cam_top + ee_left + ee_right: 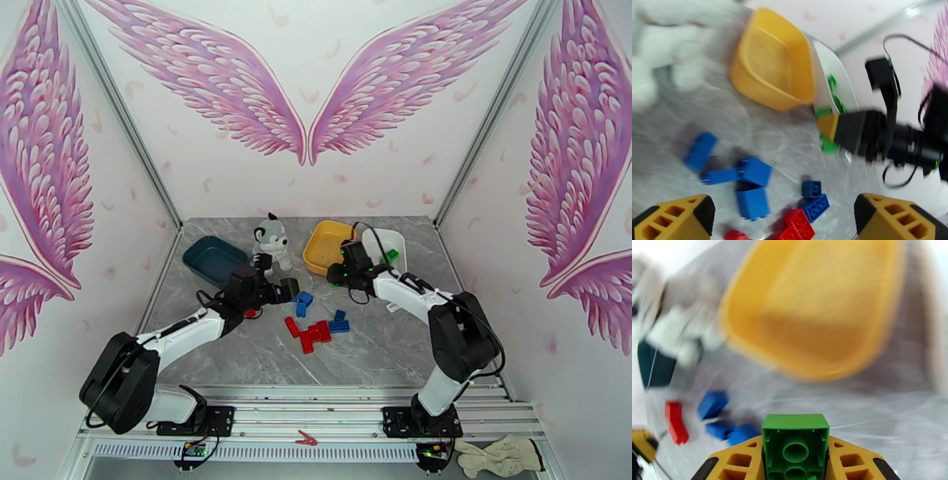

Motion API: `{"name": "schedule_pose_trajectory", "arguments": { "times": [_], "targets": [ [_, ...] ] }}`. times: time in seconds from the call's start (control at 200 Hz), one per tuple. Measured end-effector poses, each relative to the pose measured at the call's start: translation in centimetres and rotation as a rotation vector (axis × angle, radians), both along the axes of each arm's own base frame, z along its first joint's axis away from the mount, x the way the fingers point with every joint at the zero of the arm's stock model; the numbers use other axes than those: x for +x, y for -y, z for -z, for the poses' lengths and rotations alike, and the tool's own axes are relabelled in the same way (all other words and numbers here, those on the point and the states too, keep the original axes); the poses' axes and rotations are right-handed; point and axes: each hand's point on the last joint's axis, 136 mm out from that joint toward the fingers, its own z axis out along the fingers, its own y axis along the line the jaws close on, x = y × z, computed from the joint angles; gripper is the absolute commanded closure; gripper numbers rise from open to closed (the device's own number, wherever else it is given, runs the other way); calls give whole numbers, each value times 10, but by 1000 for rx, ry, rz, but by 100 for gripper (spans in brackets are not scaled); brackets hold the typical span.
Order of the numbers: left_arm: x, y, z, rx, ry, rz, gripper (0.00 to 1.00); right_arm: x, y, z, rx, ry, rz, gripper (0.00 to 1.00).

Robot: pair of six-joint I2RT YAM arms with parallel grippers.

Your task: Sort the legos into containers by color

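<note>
The right pincer (796, 471) is shut tight on a green brick (795, 429) at the bottom middle of the right wrist view. The hollow underside of the brick faces the camera. The yellow tray (821, 311) is above it, big and blurry.

In the top view, the right pincer (345, 267) is in the middle of the frame. It is at the near ends of the yellow tray (325, 237) and the white tray (393, 237). Some green bricks (391, 255) already lie in the white tray. The teal tray (213, 260) is to the left, with the plush dog (271, 241) between it and the yellow tray.

The left pincer (784, 217) is wide open and holds nothing. Its two yellow fingers (683, 217) are in the bottom corners of the left wrist view. Blue bricks (752, 185) and red bricks (800, 225) lie on the grey table (782, 146) between them. In the top view, the left pincer (291, 288) is just left of the blue bricks (304, 298), with the red bricks (314, 335) lower down.
</note>
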Motion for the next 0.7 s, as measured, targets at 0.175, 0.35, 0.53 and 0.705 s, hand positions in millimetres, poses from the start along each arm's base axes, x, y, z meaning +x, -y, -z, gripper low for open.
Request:
{"name": "schedule_pose_trajectory", "arguments": {
  "times": [0.175,0.35,0.53,0.705],
  "targets": [
    [-14,30,-6,47,55,100,3,22,74,-16,12,47,214,72],
    [-18,37,-5,107,86,121,4,29,106,-15,-10,49,312,70],
    [-22,41,1,175,105,132,5,43,125,-16,-48,49,371,67],
    [-20,34,8,226,105,103,5,55,130,-14,-74,36,386,62]
  ]
}}
